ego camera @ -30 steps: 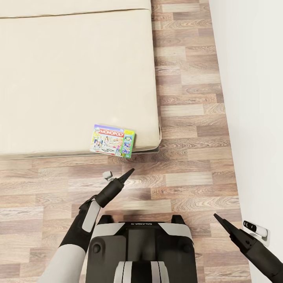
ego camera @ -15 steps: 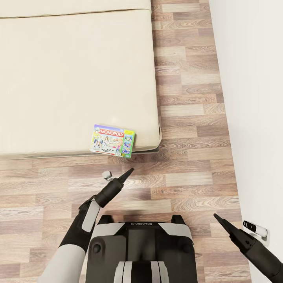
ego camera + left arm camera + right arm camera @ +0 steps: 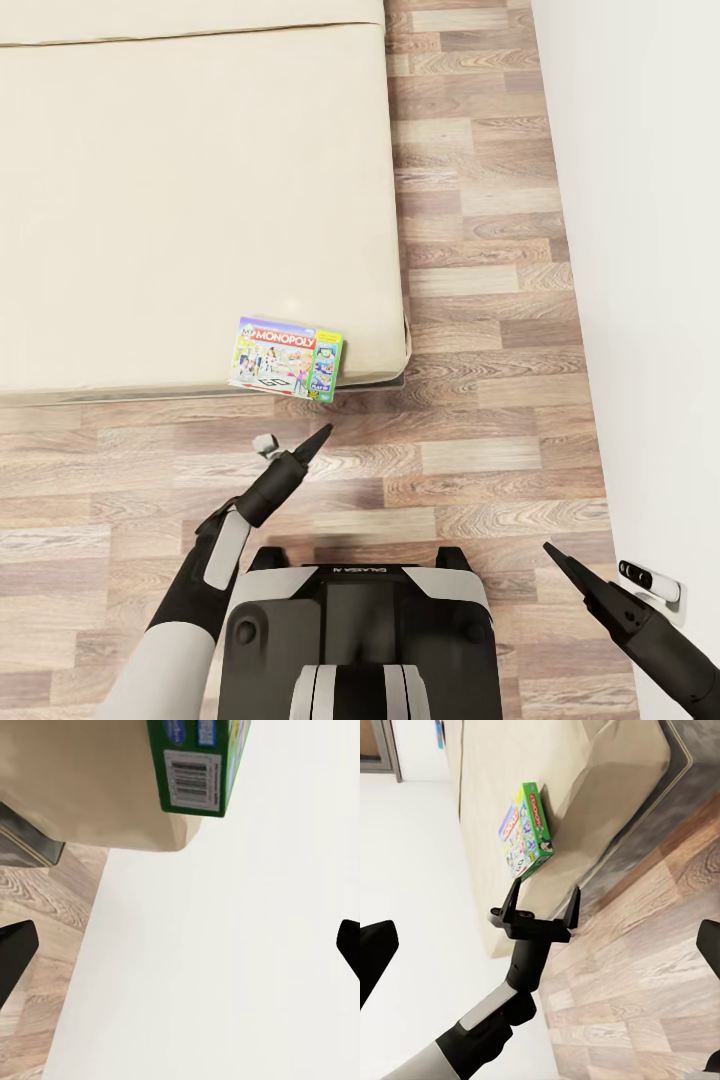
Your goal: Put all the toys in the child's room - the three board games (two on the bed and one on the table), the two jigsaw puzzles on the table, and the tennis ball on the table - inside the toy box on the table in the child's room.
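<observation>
Monopoly board game (image 3: 286, 358) is lying flat at the near right corner of the bed (image 3: 180, 190), its lower edge poking a bit past the mattress edge twd the robot. Left gripper (image 3: 318, 440) is hovering over the wood floor (image 3: 480, 300) just short of that box, apart from it, w/ jaws spread wide — right wrist view is showing the two fingers clearly parted (image 3: 541, 904), nothing between them. Right gripper (image 3: 552, 552) is hanging off to the side near the wall (image 3: 640, 250), tips well apart in its own cam, holding nothing.

Step in hand, as I read it: reaching in for the pick. To do it well, I'd say the overhang is the gift here — line the open jaws up w/ the protruding edge so one finger goes over the lid and one under, rather than trying to scrape a flat box off a soft mattress. Approach needs to be level w/ the box; a push from the front would prob. just slide it further onto the bed.

Box itself: flat rectangle, green edges, busy cartoon cover w/ red MONOPOLY banner; left wrist view is catching its green side w/ a white barcode (image 3: 191, 776). Likely light & rigid, slick cardboard, so a firm pinch well onto the edge is looking wise.
</observation>
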Available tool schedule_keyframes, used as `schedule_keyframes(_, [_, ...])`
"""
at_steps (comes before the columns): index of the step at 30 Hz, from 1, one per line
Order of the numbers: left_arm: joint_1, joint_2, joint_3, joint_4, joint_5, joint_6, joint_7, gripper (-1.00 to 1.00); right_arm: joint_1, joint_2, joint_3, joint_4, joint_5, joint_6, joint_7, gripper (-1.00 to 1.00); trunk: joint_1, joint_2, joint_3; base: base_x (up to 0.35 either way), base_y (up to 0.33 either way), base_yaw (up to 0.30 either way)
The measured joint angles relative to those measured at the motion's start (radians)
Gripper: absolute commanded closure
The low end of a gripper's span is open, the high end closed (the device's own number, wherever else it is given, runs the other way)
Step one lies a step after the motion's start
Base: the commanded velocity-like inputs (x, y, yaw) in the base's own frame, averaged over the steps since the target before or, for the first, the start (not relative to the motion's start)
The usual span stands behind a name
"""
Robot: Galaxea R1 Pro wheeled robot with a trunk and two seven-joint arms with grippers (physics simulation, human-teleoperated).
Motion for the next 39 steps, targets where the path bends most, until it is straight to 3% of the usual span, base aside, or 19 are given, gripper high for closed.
schedule_keyframes(39, [0.000, 0.000, 0.005, -0.002, 0.001, -0.004, 0.000, -1.00, 0.000, 0.000, 0.000, -0.005, 0.000, 0.000, 0.000, -1.00, 0.000, 0.000, 0.000, 0.025, 0.000, 0.000])
